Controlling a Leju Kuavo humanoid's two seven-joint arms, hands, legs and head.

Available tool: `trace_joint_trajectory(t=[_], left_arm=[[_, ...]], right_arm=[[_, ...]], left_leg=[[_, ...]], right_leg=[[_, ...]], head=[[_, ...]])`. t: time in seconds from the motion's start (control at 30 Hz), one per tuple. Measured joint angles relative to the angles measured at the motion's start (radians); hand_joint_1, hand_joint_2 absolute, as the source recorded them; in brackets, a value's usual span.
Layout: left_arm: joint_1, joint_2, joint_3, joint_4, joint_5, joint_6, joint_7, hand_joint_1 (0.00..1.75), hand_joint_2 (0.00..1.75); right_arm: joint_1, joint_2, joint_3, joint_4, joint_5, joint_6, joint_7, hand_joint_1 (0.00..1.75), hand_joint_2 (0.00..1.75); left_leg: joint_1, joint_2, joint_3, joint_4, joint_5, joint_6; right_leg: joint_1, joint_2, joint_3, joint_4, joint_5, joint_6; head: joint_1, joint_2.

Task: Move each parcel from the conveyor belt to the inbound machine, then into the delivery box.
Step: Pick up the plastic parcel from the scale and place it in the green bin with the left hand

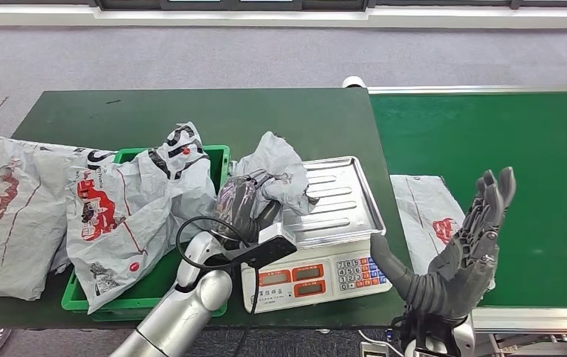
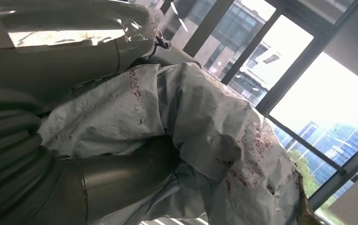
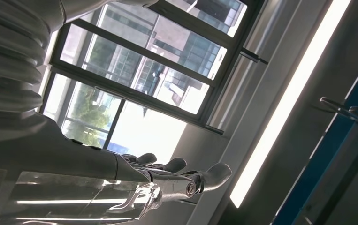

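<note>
A dark green table point(image 1: 191, 111) stands beside the brighter green conveyor belt point(image 1: 488, 134), the two meeting edge to edge. On the table's left side lies a big grey parcel point(image 1: 13, 216), and next to it another crumpled grey bag point(image 1: 131, 201) slumps over a green crate point(image 1: 217, 160), spilling past its front rim. To the right of the crate sits the weighing scale point(image 1: 339, 201), a steel tray above a keypad and red displays.

One flat grey parcel point(image 1: 429, 216) rests on the conveyor belt at its near left edge, just beside the scale.

The left hand point(image 1: 239, 204) grips a scrunched grey parcel point(image 1: 276, 175) over the left edge of the scale's tray; whether the bag touches the tray I cannot tell. Up close, the wrist view shows the wrinkled grey plastic with red print bunched against the hand.

The right hand point(image 1: 462, 256) is raised over the belt's near edge, fingers straight and spread, holding nothing.
</note>
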Motion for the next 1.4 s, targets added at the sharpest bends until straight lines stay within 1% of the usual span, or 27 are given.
trace_joint_trajectory(t=[0.03, 0.1, 0.13, 0.17, 0.2, 0.27, 0.3, 0.33, 0.4, 0.47, 0.57, 0.63, 0.7, 0.8, 0.9, 1.2, 1.23, 1.3, 1.4], left_arm=[[0.005, 0.002, 0.003, -0.010, -0.033, 0.035, 0.008, 1.75, 1.75], [0.023, 0.003, 0.027, -0.050, -0.162, 0.130, 0.016, 1.75, 1.75], [0.037, -0.001, 0.055, -0.083, -0.235, 0.168, -0.005, 1.75, 1.75], [0.053, -0.012, 0.096, -0.126, -0.295, 0.193, -0.053, 1.75, 1.75], [0.068, -0.028, 0.150, -0.172, -0.328, 0.205, -0.126, 1.75, 1.75], [0.089, -0.071, 0.269, -0.261, -0.346, 0.215, -0.277, 1.75, 1.75], [0.096, -0.090, 0.322, -0.299, -0.344, 0.217, -0.325, 1.75, 1.75], [0.103, -0.105, 0.366, -0.336, -0.337, 0.218, -0.349, 1.75, 1.75], [0.118, -0.121, 0.438, -0.424, -0.306, 0.218, -0.369, 1.75, 1.75], [0.131, -0.124, 0.490, -0.510, -0.262, 0.218, -0.375, 1.75, 1.75], [0.146, -0.125, 0.551, -0.604, -0.194, 0.218, -0.377, 1.75, 1.75], [0.155, -0.124, 0.588, -0.639, -0.166, 0.218, -0.377, 1.75, 1.75], [0.162, -0.124, 0.623, -0.647, -0.158, 0.218, -0.377, 1.75, 1.75], [0.170, -0.124, 0.672, -0.637, -0.158, 0.218, -0.378, 1.75, 1.75], [0.175, -0.124, 0.703, -0.628, -0.159, 0.218, -0.379, 1.75, 1.75], [0.180, -0.123, 0.734, -0.614, -0.163, 0.218, -0.380, 1.75, 1.75], [0.179, -0.123, 0.737, -0.604, -0.173, 0.218, -0.371, 1.75, 1.75], [0.172, -0.124, 0.749, -0.550, -0.216, 0.218, -0.326, 1.75, 1.75], [0.155, -0.124, 0.781, -0.398, -0.305, 0.217, -0.221, 1.75, 1.75]], right_arm=[[0.000, 0.000, 0.000, 0.000, 0.000, 0.000, -0.001, 0.00, 1.75], [0.001, 0.000, 0.000, 0.000, 0.001, 0.000, -0.005, 0.00, 1.75], [0.002, 0.000, 0.000, 0.001, 0.001, 0.000, -0.008, 0.00, 1.75], [0.003, 0.000, 0.000, 0.002, 0.000, 0.000, -0.013, 0.00, 1.75], [0.004, 0.000, 0.000, 0.004, -0.001, 0.000, -0.017, 0.00, 1.75], [0.004, 0.000, 0.000, 0.008, -0.005, 0.000, -0.026, 0.00, 1.75], [0.004, 0.001, 0.000, 0.010, -0.006, 0.000, -0.030, 0.00, 1.75], [0.004, 0.002, 0.000, 0.012, -0.007, 0.000, -0.033, 0.00, 1.75], [0.003, 0.006, 0.000, 0.018, -0.007, 0.000, -0.040, 0.00, 1.75], [0.004, 0.011, -0.001, 0.022, -0.005, 0.000, -0.047, 0.00, 1.75], [0.013, 0.017, -0.004, 0.024, 0.001, 0.000, -0.056, 0.00, 1.75], [0.023, 0.019, -0.007, 0.024, 0.003, 0.000, -0.058, 0.00, 1.75], [0.031, 0.020, -0.008, 0.024, 0.006, 0.000, -0.056, 0.00, 1.75], [0.037, 0.020, -0.007, 0.024, 0.010, 0.000, -0.052, 0.00, 1.75], [0.041, 0.020, -0.007, 0.024, 0.010, 0.000, -0.051, 0.00, 1.75], [0.043, 0.020, -0.007, 0.024, 0.011, 0.000, -0.049, 0.00, 1.75], [0.043, 0.020, -0.007, 0.024, 0.011, 0.000, -0.046, 0.00, 1.75], [0.042, 0.020, -0.007, 0.024, 0.018, 0.000, -0.030, 0.00, 1.75], [0.037, 0.019, -0.007, 0.024, 0.038, 0.000, 0.007, 0.00, 1.75]], left_leg=[[0.000, 0.000, 0.000, 0.000, 0.000, 0.000], [0.000, 0.001, -0.001, 0.000, 0.000, 0.000], [0.000, 0.001, -0.001, 0.000, 0.000, 0.000], [0.000, 0.001, -0.001, 0.000, 0.000, 0.000], [0.000, 0.001, -0.001, 0.000, 0.000, 0.000], [0.000, 0.001, -0.002, 0.000, 0.000, 0.000], [0.000, 0.001, -0.002, 0.000, 0.000, 0.000], [0.000, 0.001, -0.002, 0.000, 0.000, 0.000], [0.000, 0.002, -0.002, 0.000, 0.000, 0.000], [0.001, 0.002, -0.002, 0.000, 0.000, 0.000], [0.001, 0.002, -0.002, 0.000, 0.000, 0.000], [0.002, 0.002, -0.002, 0.000, 0.000, 0.000], [0.002, 0.002, -0.002, 0.000, 0.000, 0.000], [0.001, 0.002, -0.002, 0.000, 0.000, 0.000], [0.001, 0.002, -0.002, 0.000, 0.000, 0.000], [0.001, 0.002, -0.002, 0.000, 0.000, 0.000], [0.001, 0.002, -0.002, 0.000, 0.000, 0.000], [0.001, 0.001, -0.002, 0.000, 0.000, 0.000], [0.001, 0.001, -0.001, 0.000, 0.000, 0.000]], right_leg=[[0.000, 0.000, 0.000, 0.000, 0.000, 0.000], [0.000, 0.001, -0.001, 0.000, 0.000, 0.000], [0.000, 0.001, -0.001, 0.000, 0.000, 0.000], [0.000, 0.002, -0.002, 0.000, 0.000, 0.000], [0.000, 0.002, -0.002, 0.000, 0.000, 0.000], [0.000, 0.002, -0.003, 0.000, 0.000, 0.000], [0.000, 0.002, -0.003, 0.000, 0.000, 0.000], [0.000, 0.002, -0.003, 0.000, 0.000, 0.000], [0.000, 0.002, -0.003, 0.000, 0.000, 0.000], [0.001, 0.002, -0.003, 0.000, 0.000, 0.000], [0.001, 0.001, -0.003, 0.000, 0.000, 0.000], [0.001, 0.001, -0.003, 0.000, 0.000, 0.000], [0.001, 0.001, -0.003, 0.000, 0.000, -0.001], [0.001, 0.002, -0.003, 0.000, 0.000, 0.000], [0.001, 0.002, -0.003, 0.000, 0.000, 0.000], [0.001, 0.002, -0.003, 0.000, 0.000, -0.001], [0.001, 0.001, -0.003, 0.000, 0.000, -0.001], [0.001, 0.001, -0.003, 0.000, 0.000, 0.000], [0.001, 0.001, -0.002, 0.000, 0.000, -0.001]], head=[[0.000, 0.000], [0.000, 0.000], [0.000, 0.000], [0.000, 0.000], [0.000, 0.000], [0.000, 0.000], [0.000, 0.000], [0.000, 0.000], [0.000, 0.000], [0.000, 0.000], [0.000, 0.000], [0.000, 0.000], [0.000, 0.000], [0.000, 0.000], [0.000, 0.000], [0.000, 0.000], [0.000, 0.000], [0.000, 0.000], [0.000, 0.000]])
